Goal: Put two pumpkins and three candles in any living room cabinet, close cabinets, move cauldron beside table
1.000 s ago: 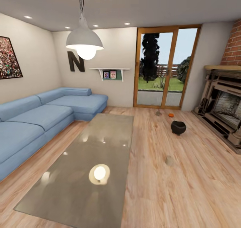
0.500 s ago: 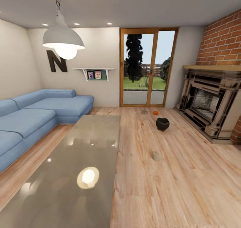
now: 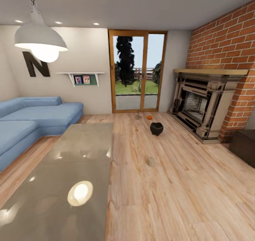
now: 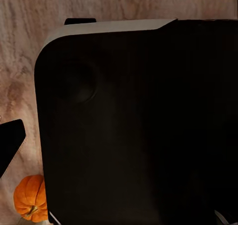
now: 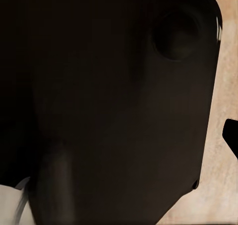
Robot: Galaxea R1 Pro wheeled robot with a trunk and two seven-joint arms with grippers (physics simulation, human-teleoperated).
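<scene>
Living room, wood floor: black round cauldron [image 3: 156, 128], orange ribbed pumpkin [image 3: 149, 117], grey stubby candle [image 3: 151, 161] scattered far right of glass coffee table [image 3: 85, 152]; search step, next drive to candle; jaw state cannot tell

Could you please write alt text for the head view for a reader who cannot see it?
A living room: a black cauldron stands on the wood floor, apart from the glass coffee table. One pumpkin and two candles lie on the floor, between a blue sofa and brick fireplace.
</scene>
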